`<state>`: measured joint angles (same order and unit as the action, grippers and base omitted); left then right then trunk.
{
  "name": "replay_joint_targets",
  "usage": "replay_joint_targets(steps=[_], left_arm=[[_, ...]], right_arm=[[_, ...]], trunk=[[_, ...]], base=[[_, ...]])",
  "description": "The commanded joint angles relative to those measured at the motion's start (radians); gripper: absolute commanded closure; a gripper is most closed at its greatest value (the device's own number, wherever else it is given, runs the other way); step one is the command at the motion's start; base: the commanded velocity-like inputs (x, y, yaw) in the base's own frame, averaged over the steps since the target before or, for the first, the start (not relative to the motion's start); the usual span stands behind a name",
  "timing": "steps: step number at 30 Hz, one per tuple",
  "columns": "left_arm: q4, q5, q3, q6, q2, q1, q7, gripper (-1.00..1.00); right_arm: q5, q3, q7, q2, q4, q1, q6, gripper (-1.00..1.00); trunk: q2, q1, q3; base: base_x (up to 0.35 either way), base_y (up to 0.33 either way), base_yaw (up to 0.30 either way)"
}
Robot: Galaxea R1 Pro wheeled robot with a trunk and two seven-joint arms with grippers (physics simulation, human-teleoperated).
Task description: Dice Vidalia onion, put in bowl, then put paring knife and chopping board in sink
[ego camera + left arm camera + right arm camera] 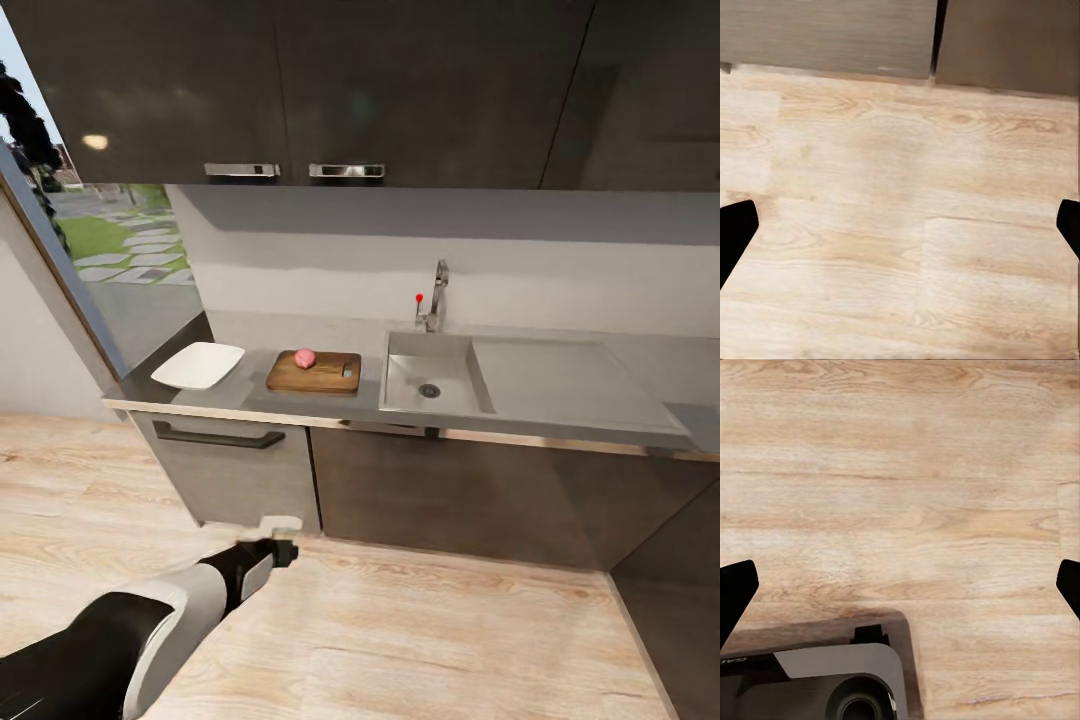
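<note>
Bowl (198,365), white, at the left end of the countertop (250,395). Just right of it, chopping board (314,372), with the Vidalia onion (304,358) sitting on its left part and the slot handle toward the sink. Paring knife too small to make out. Further right, sink (430,375) with round drain, chrome tap (436,296) behind it, drainboard stretching to the right. Dark cabinets (300,90) above, wooden floor (420,640) below. Left arm reaching low over the floor, left gripper (900,225) spread wide, holding nothing. Right gripper (900,589) likewise spread wide and empty above the floor, beside the robot base (817,682).
</note>
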<state>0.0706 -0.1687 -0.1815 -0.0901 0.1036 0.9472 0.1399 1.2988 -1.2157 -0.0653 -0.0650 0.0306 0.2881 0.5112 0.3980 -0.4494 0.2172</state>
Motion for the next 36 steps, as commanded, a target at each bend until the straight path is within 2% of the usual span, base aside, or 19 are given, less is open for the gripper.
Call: replay_joint_targets(steps=[1,4,6,10,13,15,16,20,25,36], left_arm=[[0.007,-0.009,-0.009,0.036,-0.011,-0.055,-0.019,-1.00],[0.011,-0.009,-0.009,0.179,-0.017,-0.174,-0.030,-1.00],[0.011,-0.009,-0.009,0.237,-0.021,-0.232,-0.032,-1.00],[0.012,-0.009,-0.009,0.306,-0.031,-0.327,-0.033,-1.00],[0.013,-0.008,-0.009,0.379,-0.034,-0.377,-0.030,-1.00],[0.013,-0.008,-0.009,0.461,-0.038,-0.417,-0.026,-1.00],[0.013,-0.008,-0.009,0.528,-0.044,-0.437,-0.023,-1.00],[0.013,-0.009,-0.008,0.671,-0.070,-0.464,0.015,-1.00],[0.012,-0.009,-0.008,0.719,-0.082,-0.473,0.103,-1.00],[0.011,-0.009,-0.007,0.727,-0.085,-0.475,0.118,-1.00]], right_arm=[[0.005,-0.007,-0.007,-0.001,0.003,0.000,0.001,-1.00],[0.004,-0.006,-0.010,-0.002,0.005,0.000,-0.002,-1.00],[0.004,-0.006,-0.012,-0.005,0.009,0.000,-0.002,-1.00],[0.004,-0.005,-0.012,-0.015,0.017,0.001,-0.001,-1.00],[0.004,-0.005,-0.011,-0.020,0.019,0.002,0.000,-1.00],[0.004,-0.005,-0.008,-0.029,0.020,0.004,0.001,-1.00],[0.005,-0.005,-0.005,-0.039,0.022,0.004,0.002,-1.00],[0.006,-0.005,0.028,-0.058,0.026,0.004,0.022,-1.00],[0.008,-0.005,0.099,-0.063,0.021,0.004,0.113,-1.00],[0.007,-0.006,0.109,-0.062,0.016,0.004,0.137,-1.00]], trunk=[[0.002,-0.001,0.002],[0.002,-0.001,0.002],[0.002,-0.001,0.002],[0.002,-0.001,0.002],[0.002,-0.001,0.002],[0.002,-0.001,0.002],[0.002,-0.001,0.002],[0.002,-0.001,0.002],[0.002,-0.001,0.002],[0.002,-0.001,0.002]], base=[[0.000,0.000,0.000],[0.000,0.000,0.000],[0.000,0.000,0.000],[0.000,0.000,0.000],[0.000,0.000,0.000],[0.000,0.000,0.000],[0.000,0.000,0.000],[0.000,0.000,0.000],[0.000,0.000,0.000],[0.000,0.000,0.000]])
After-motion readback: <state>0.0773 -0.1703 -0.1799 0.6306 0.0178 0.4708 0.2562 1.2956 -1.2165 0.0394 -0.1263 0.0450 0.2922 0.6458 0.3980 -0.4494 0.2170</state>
